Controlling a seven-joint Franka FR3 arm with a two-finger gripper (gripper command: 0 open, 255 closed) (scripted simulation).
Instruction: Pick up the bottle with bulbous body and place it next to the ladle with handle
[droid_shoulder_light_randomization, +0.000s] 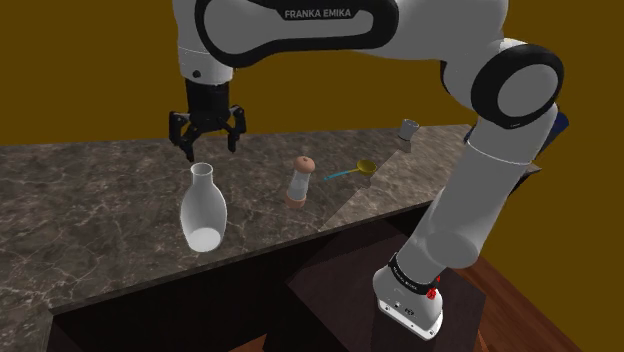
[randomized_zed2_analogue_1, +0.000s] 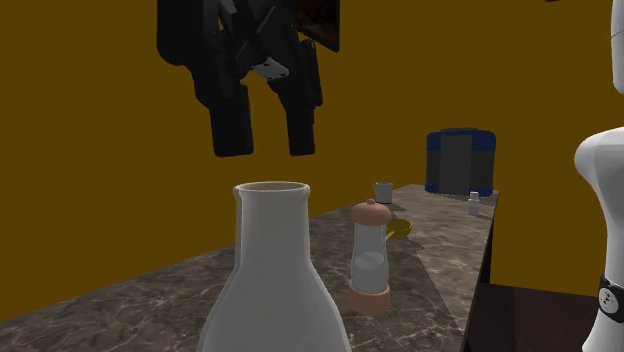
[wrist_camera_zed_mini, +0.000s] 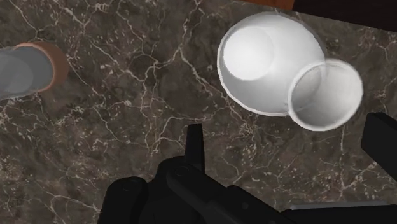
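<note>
A white bottle with a bulbous body (droid_shoulder_light_randomization: 203, 208) stands upright near the front edge of the dark marble counter (droid_shoulder_light_randomization: 90, 200). My gripper (droid_shoulder_light_randomization: 212, 148) hangs open just above its mouth, touching nothing. From the hand, the bottle (wrist_camera_zed_mini: 270, 63) shows from above. Its round mouth lies ahead of the gap between the two fingers (wrist_camera_zed_mini: 195, 145), off-centre toward one of them. In the second exterior view the gripper (randomized_zed2_analogue_1: 265, 150) is a short way above the bottle (randomized_zed2_analogue_1: 275, 290). The ladle (droid_shoulder_light_randomization: 352, 171), with a yellow bowl and blue handle, lies further toward the shoulder view's right.
A clear grinder with a brown cap and base (droid_shoulder_light_randomization: 300, 182) stands between bottle and ladle. A small grey cup (droid_shoulder_light_randomization: 407, 130) sits at the counter's far corner. A blue box (randomized_zed2_analogue_1: 459, 160) and a tiny shaker (randomized_zed2_analogue_1: 474, 203) stand behind. Ochre wall backs the counter.
</note>
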